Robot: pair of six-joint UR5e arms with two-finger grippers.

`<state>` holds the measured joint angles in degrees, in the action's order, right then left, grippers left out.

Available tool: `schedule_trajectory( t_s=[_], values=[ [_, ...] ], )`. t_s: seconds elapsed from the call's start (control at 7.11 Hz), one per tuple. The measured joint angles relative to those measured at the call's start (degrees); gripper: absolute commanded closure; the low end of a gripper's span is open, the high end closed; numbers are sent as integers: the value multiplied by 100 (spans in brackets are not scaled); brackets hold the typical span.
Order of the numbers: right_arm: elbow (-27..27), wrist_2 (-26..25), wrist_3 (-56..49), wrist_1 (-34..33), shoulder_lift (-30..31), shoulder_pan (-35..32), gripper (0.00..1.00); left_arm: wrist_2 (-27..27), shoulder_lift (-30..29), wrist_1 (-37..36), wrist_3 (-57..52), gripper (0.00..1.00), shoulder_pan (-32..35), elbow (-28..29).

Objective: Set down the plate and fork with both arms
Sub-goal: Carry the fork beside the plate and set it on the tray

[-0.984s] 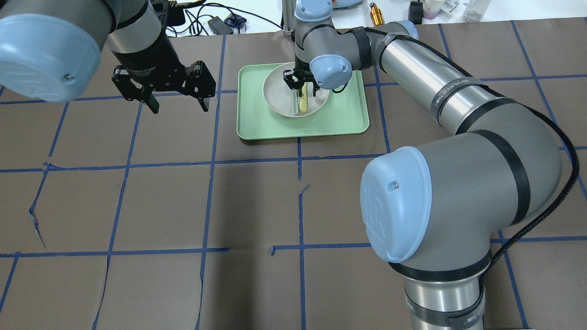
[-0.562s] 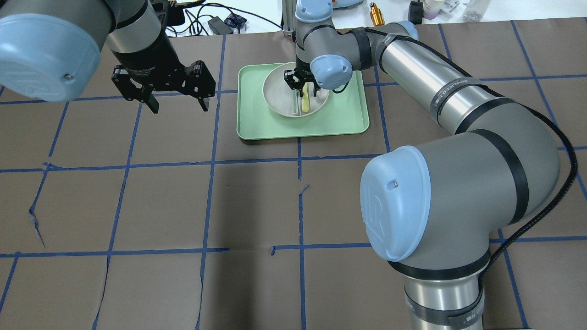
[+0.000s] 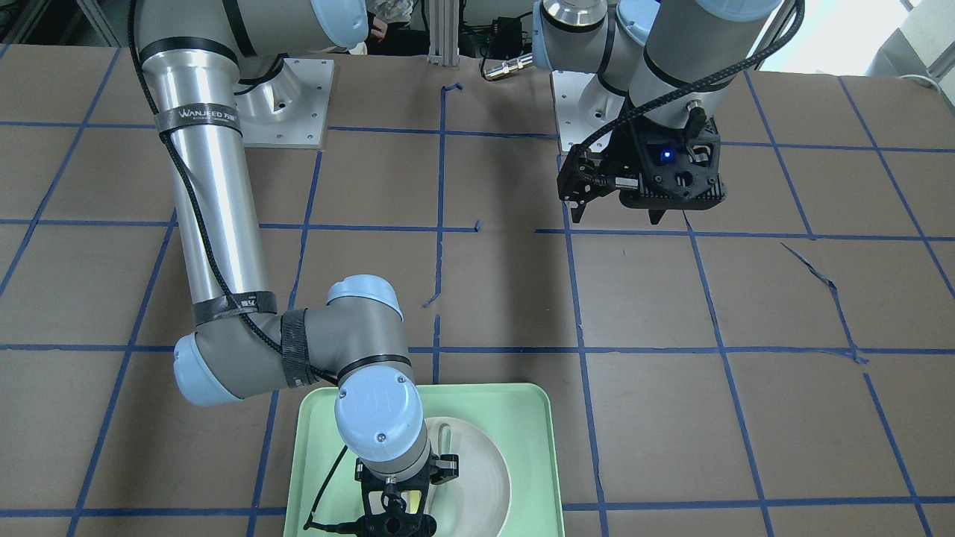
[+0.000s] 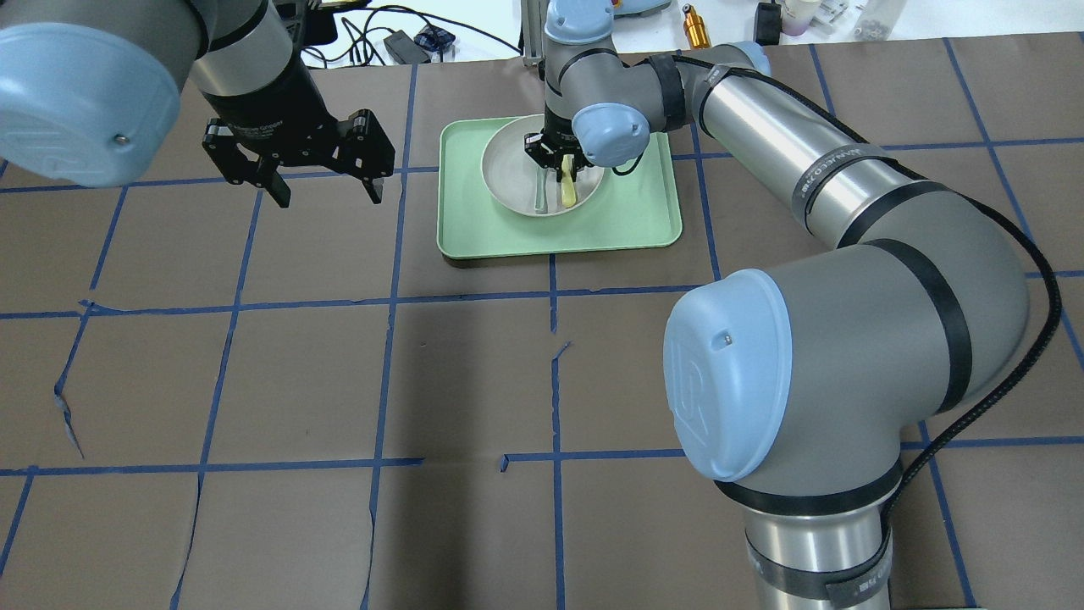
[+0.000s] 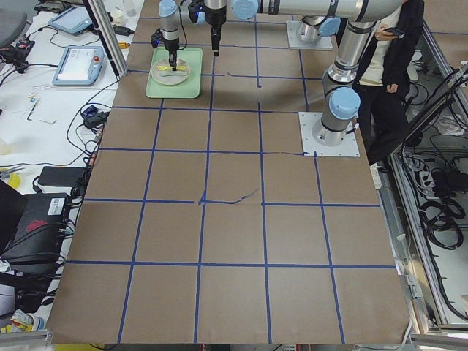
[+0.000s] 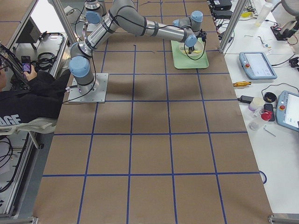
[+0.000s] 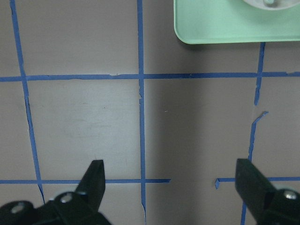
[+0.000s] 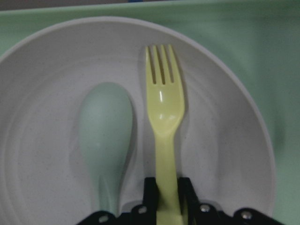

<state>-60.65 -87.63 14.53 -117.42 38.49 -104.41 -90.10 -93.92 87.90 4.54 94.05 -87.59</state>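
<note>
The off-white plate (image 4: 508, 174) lies on the mint-green tray (image 4: 474, 229) at the far middle of the table. The pale-yellow fork (image 8: 164, 108) and a grey-green spoon (image 8: 105, 131) lie side by side in the plate. My right gripper (image 8: 166, 187) is shut on the fork's handle, tines pointing away from it; it also shows in the overhead view (image 4: 561, 165) over the plate. My left gripper (image 4: 326, 193) is open and empty, hovering above the table left of the tray. In the left wrist view (image 7: 171, 171) only bare table lies between its fingers.
The table is brown paper with a blue tape grid. The tray's corner (image 7: 225, 28) shows at the top of the left wrist view. Cables, bottles and small devices lie beyond the far edge (image 4: 694, 25). A person (image 6: 28, 98) sits by the robot's base.
The fork's free end has shifted slightly in the right gripper's hold, and the plate has slid slightly left. The left gripper has hardly moved, still open.
</note>
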Motion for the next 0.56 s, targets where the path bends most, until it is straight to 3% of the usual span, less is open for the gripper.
schedule_trajectory(
  t_s=[0.56],
  values=[
    [-43, -3, -21, 21, 316, 44, 100, 1, -3, 0, 3, 0, -4, -3]
  ],
)
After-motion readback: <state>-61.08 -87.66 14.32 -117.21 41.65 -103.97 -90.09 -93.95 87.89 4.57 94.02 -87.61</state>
